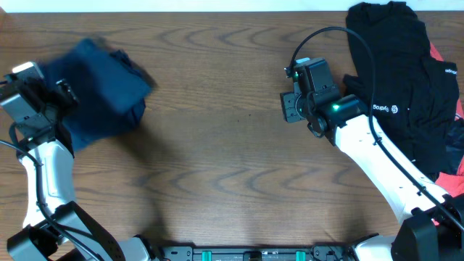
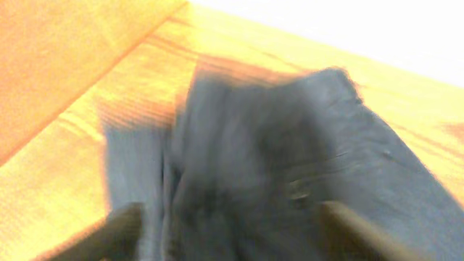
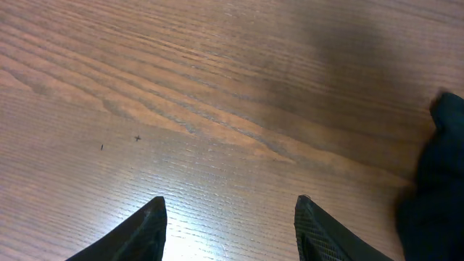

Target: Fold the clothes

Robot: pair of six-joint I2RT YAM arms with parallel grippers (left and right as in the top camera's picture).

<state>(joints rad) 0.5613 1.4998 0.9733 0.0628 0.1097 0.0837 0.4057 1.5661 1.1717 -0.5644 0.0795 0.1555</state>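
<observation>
A dark navy-blue garment (image 1: 101, 80) lies bunched at the far left of the table and looks motion-blurred. In the left wrist view it (image 2: 290, 159) fills the frame in front of the fingers. My left gripper (image 1: 64, 91) is at the garment's left edge, and its fingers (image 2: 232, 235) are spread wide with the cloth between and beyond them. My right gripper (image 1: 290, 107) is open and empty over bare wood right of centre; in its wrist view (image 3: 230, 217) only table shows between the fingers.
A heap of black clothes (image 1: 399, 72) with a small white print lies at the back right, over something red (image 1: 437, 52). Its edge shows in the right wrist view (image 3: 442, 181). Wooden table (image 1: 217, 145) lies between the arms.
</observation>
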